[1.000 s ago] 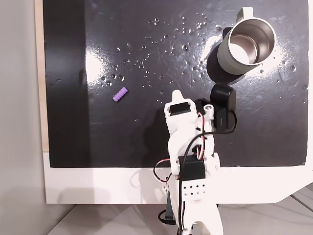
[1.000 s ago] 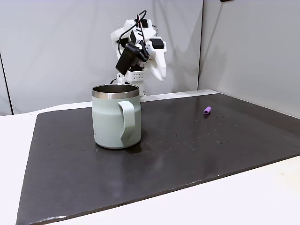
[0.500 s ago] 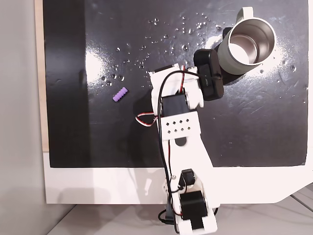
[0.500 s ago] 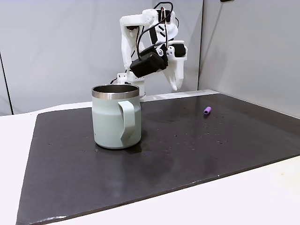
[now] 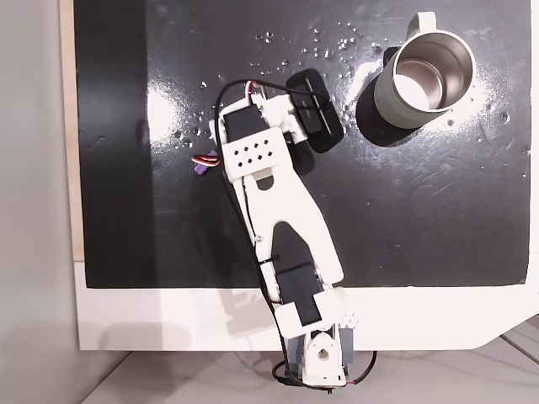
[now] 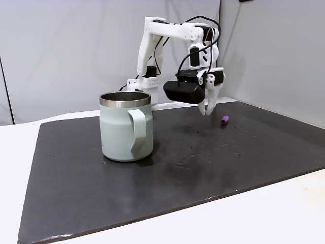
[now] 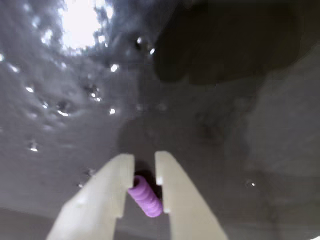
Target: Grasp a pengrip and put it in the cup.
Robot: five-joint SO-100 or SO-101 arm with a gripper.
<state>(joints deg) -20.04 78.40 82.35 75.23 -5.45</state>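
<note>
Hovering above the dark mat, well clear of the cup. Gripper parted narrowly, nothing held; pengrip seen through the gap in the wrist view, lying on the mat, angled across the gap rather than along it. In a fixed view from the side, gripper near but short of the pengrip, fingertips raised off the surface. In a fixed view from above, pengrip mostly hidden beside the arm's wrist block; cup far off at upper right.

Risks, as judged: narrow opening plus skewed piece, so a fingertip landing on top and rolling it away. Ribbed rubber possibly squirting out under an off-centre pinch. Descent too shallow, closing on air.
</note>
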